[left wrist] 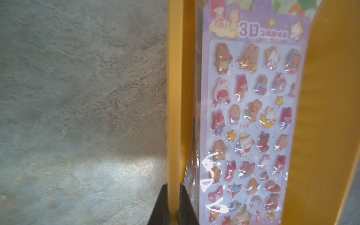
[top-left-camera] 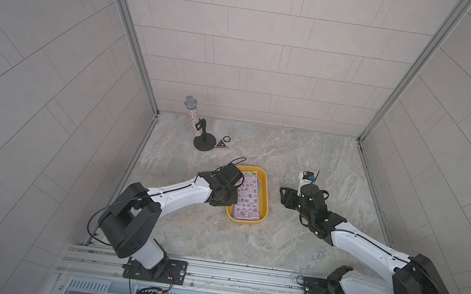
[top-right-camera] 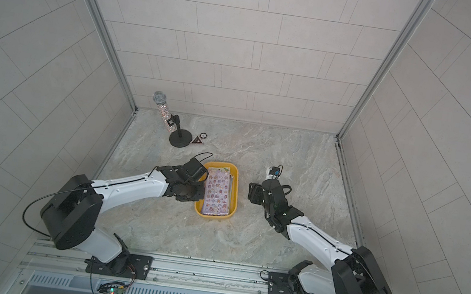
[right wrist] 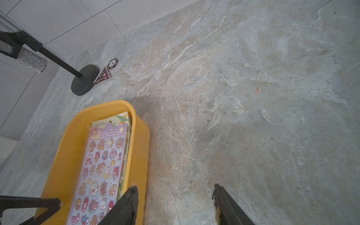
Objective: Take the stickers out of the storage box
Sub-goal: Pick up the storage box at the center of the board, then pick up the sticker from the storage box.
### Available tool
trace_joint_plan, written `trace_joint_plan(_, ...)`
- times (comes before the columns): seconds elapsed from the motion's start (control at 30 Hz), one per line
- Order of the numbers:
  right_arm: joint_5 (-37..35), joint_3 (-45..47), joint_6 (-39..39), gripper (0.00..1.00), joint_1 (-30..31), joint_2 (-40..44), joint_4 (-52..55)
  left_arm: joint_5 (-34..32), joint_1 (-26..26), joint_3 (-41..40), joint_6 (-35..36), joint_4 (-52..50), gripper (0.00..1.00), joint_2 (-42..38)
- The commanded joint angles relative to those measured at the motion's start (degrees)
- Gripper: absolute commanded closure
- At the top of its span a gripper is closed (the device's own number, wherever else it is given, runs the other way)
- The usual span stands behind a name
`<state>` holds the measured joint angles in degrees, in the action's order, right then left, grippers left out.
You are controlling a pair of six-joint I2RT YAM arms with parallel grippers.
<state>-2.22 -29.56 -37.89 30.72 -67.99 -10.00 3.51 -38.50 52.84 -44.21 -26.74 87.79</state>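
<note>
**Status: left gripper point(left wrist: 173, 206) clamped on storage box point(left wrist: 175, 97) wall, right gripper point(right wrist: 175, 204) open, stickers point(left wrist: 253, 126) all inside**

- The storage box point(top-left-camera: 266, 200) is the reference for everything below. It's a yellow-orange tub, flat on the stone-pattern table point(top-left-camera: 276, 247), long sides running away from the arm bases.
- left gripper: jaws closed tight on the box's long wall on the left arm's side. In the left wrist view one finger is outside the wall and one inside, with the rim pinched between them. The inner finger sits right by the clear wrapper edge of the stack; can't tell if they touch.
- right gripper: jaws wide apart, nothing between them. It's off the box's opposite long side and apart from it in a top view point(top-left-camera: 286, 196). In the right wrist view one finger overlaps the box rim and the other is over bare table.
- stickers: a stack of glossy sheets lying flat on the box floor, seen in both top views point(top-left-camera: 247, 199) point(top-right-camera: 216, 193).
  - The top sheet is purple with a "3D" header and rows of small cartoon bears and bunnies.
  - A green-and-yellow sheet point(right wrist: 116, 118) pokes out from under it at the box's far end.
  - Sheet count isn't readable.
- Beyond the box's far end, toward the left arm's side, is a glittery microphone point(top-left-camera: 193, 117) on a black stand. A dark triangle badge point(top-left-camera: 221, 144) and a round badge point(top-left-camera: 226, 138) lie just beside the stand base. All of these are well apart from the box.
</note>
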Motion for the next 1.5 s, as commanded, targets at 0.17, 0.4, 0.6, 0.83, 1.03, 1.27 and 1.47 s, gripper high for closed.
trace_joint_plan(0.17, 1.12, 3.73, 0.95, 0.38, 0.22, 5.18, -6.83, -7.9, -1.46, -9.86, 6.3, 18.07, 1.0, -10.34)
trace_joint_plan(0.4, 20.19, -1.66, -0.02, 0.46, 2.23, 11.02, -5.77, -11.33, -1.76, -17.28, 9.96, 28.78, 1.0, -15.47)
trace_joint_plan(0.6, 23.16, -12.27, 0.24, 0.5, 11.38, 2.51, 4.19, -13.35, -2.35, -20.61, 10.88, 33.02, 1.0, -19.27)
trace_joint_plan(0.83, 19.54, -21.98, -3.47, 0.64, 12.27, -11.5, 11.15, -15.1, -2.58, -22.58, 9.71, 33.96, 1.0, -20.81)
trace_joint_plan(1.03, 14.46, -27.3, -2.91, 0.64, 12.17, -17.63, 16.39, -16.26, -3.2, -22.69, 8.65, 33.87, 1.0, -20.42)
trace_joint_plan(1.27, 8.82, -27.9, -3.12, 0.58, 12.16, -20.28, 18.27, -18.82, -3.86, -22.79, 8.0, 32.41, 1.0, -21.69)
trace_joint_plan(1.47, 8.09, -29.25, -2.98, 0.54, 12.43, -23.16, 18.95, -19.82, -4.26, -22.27, 7.92, 31.06, 1.0, -21.73)
